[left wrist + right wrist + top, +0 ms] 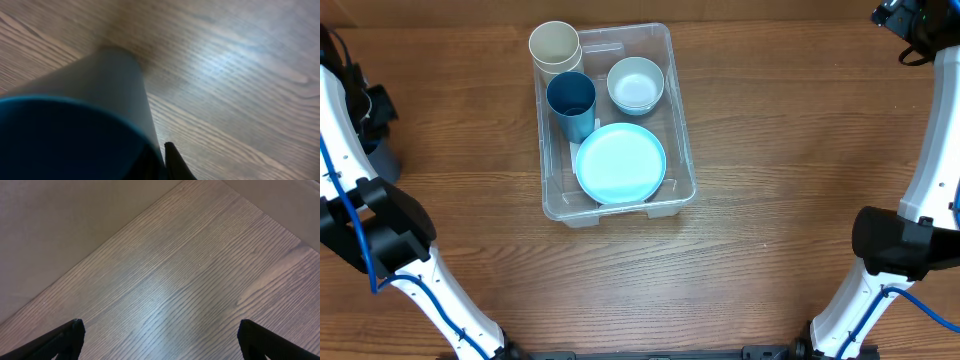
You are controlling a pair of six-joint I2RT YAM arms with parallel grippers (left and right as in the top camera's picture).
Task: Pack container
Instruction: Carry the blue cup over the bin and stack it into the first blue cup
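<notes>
Where the container [678,140] sits, table [800,150] wood borders every edge but the back one.

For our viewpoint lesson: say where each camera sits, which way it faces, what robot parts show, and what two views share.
Overhead: above the table, facing down on the container; left arm and right arm flank it.
Left wrist: low over the wood, close to a grey cup; one dark fingertip shows.
Right wrist: slanted down at bare wood; right pincer open.
Shared: the wooden table.
</notes>
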